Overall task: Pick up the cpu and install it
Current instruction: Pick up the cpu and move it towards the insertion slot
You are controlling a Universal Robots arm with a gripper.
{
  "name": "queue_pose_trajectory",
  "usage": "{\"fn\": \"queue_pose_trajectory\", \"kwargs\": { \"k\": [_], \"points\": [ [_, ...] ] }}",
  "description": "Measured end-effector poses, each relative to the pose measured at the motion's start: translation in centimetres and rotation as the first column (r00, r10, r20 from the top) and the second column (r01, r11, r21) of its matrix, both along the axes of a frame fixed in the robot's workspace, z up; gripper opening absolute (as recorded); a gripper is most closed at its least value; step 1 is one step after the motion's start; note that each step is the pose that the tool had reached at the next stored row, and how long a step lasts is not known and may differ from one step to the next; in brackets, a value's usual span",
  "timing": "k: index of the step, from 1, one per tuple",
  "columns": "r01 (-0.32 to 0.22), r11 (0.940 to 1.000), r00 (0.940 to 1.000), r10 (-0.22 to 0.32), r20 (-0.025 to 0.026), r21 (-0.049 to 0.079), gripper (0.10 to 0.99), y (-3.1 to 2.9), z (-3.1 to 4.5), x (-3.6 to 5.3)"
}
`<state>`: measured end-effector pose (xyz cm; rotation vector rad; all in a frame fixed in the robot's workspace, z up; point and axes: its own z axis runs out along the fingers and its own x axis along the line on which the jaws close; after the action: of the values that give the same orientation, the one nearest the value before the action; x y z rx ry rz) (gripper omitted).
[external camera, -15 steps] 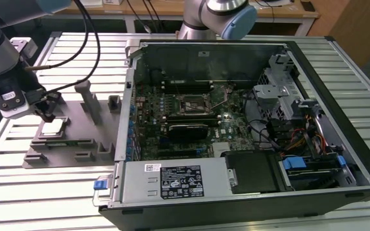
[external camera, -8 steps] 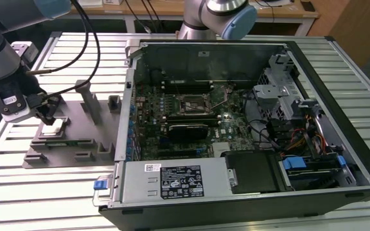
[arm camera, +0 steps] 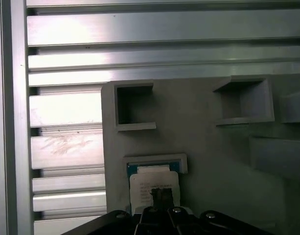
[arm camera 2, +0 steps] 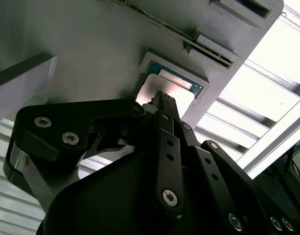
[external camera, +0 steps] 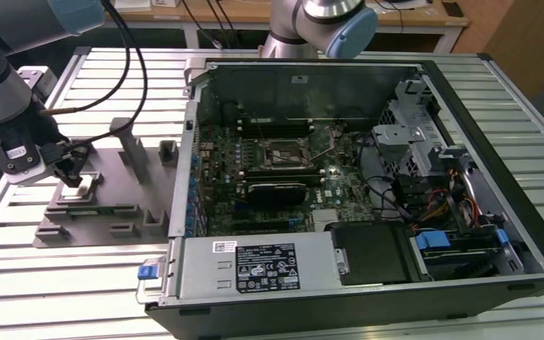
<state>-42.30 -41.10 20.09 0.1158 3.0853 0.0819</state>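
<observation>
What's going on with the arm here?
The gripper is down over the grey fixture tray on the exterior view's left. In both wrist views its tip is right at the cpu, which lies in its recess in the tray, not yet lifted. Whether they touch is unclear. The open PC case stands beside the tray, and the motherboard socket looks unfilled.
</observation>
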Motion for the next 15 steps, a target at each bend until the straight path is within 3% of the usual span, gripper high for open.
{"fn": "queue_pose_trajectory", "kwargs": {
  "k": [7,9,10,12,13,15],
  "points": [
    [0.000,1.0000,1.0000,0.000,0.0000,0.000,0.114,0.00,-0.01,-0.01],
    [0.000,1.0000,1.0000,0.000,0.0000,0.000,0.231,0.00,-0.01,-0.02],
    [0.000,1.0000,1.0000,0.000,0.0000,0.000,0.231,0.00,0.00,-0.02],
    [0.000,1.0000,1.0000,0.000,0.0001,0.000,0.353,0.00,-0.01,-0.02],
    [0.000,1.0000,1.0000,0.000,0.0000,0.000,0.353,0.00,-0.01,-0.02],
    [0.000,1.0000,1.0000,0.000,0.0001,0.000,0.467,0.00,-0.01,-0.02]
  ]
}}
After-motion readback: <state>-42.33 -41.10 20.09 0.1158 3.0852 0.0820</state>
